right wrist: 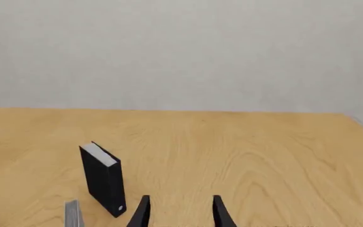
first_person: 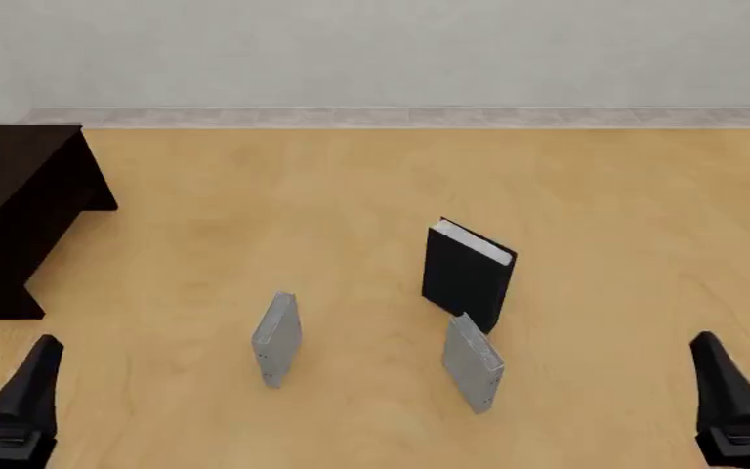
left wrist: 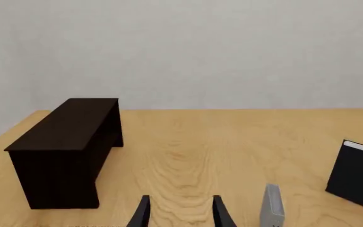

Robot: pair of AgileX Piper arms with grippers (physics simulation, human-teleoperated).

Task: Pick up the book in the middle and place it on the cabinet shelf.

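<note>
Wooden desk (first_person: 349, 195) carries the book (first_person: 468, 275) upright at frame centre, cabinet shelf (first_person: 17, 210) at far left; left gripper (left wrist: 180, 213) and right gripper (right wrist: 180, 213) gape empty at the lower corners

No legible text, label, brand or number anywhere, thick black hardcover book with white page edges (right wrist: 104, 179), thin grey books (first_person: 277, 338) unmarked.
</note>
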